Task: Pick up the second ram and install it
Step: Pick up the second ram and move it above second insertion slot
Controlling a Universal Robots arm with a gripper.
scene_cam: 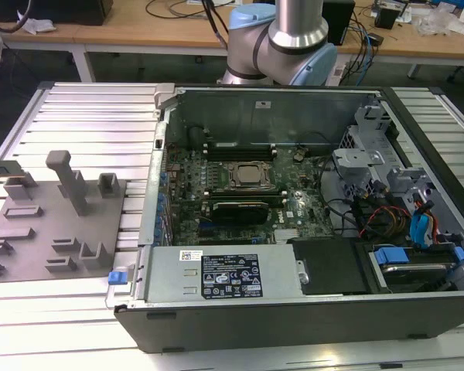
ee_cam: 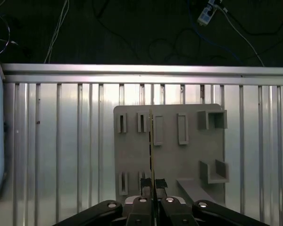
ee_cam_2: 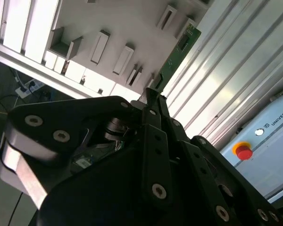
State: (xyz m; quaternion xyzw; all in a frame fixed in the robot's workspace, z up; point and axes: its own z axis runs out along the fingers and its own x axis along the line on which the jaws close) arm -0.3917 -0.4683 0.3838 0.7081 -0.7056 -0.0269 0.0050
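With the gripper (ee_cam: pixel 152 183) pinching one end of the second ram (ee_cam_2: pixel 177 55), which hangs edge-on over the grey holder tray (ee_cam: pixel 132 146) on the desk (ee_cam: pixel 61 150), we should hold it square and avoid twisting the thin board.

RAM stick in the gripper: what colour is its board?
Green; the RAM stick held by the gripper shows best in the second wrist view.

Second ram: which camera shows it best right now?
The second wrist view: the second ram shows its green face and chips, jutting from the end effector gripping it. The first wrist view shows it edge-on, a thin line over the grey fixture plate.
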